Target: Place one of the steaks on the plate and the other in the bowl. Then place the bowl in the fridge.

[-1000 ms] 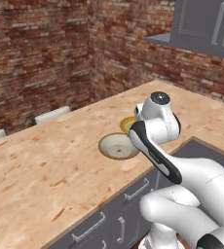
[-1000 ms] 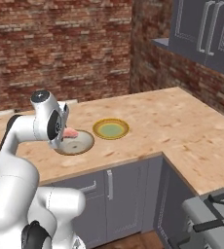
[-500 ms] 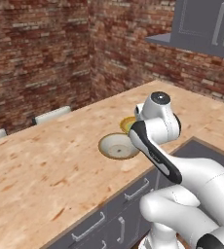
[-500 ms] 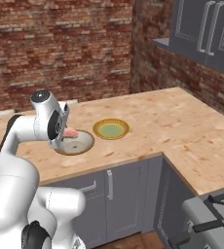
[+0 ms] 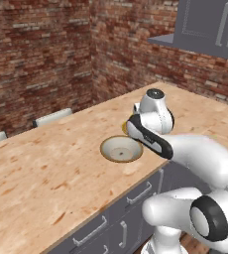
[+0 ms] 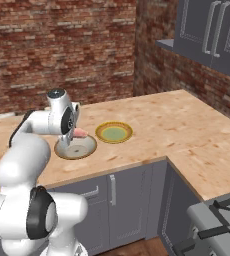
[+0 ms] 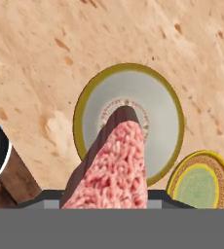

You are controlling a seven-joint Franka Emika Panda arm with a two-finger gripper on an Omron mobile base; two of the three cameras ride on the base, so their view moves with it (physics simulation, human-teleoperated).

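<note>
A: What is seen to have changed over the last second?

B: The white arm is found in a different pose from that in the earlier pictures, and the two-finger gripper is still held above the shallow round tan-brown bowl. No drop and no release has been made.

A: How is the gripper judged to stand?

B: It is clenched on the paler pinkish raw steak slab. In the hand view the meat is seen jutting forward from between the fingers, its far end lying over the middle of the bowl. In the right base view the same pink slab is seen at the gripper, above the bowl's rim and not resting inside it.

A: Where are the dishes placed?

B: The bowl is set on the pale wooden countertop near its front edge. The round yellow-green patterned plate is set just beside the bowl, apart from it, and nothing is seen lying on it.

A: What is meant for the task by this move?

B: The steak is judged to be meant for the plate, so the move across from the bowl, lowering and release are what this step lacks. The bowl is left for the other steak, and the bowl has yet to be carried to the fridge, so the task is judged to be at an early stage.

A: What could be spoiled?

B: If the steak is released from this height, it could be left hanging over the rim
</note>
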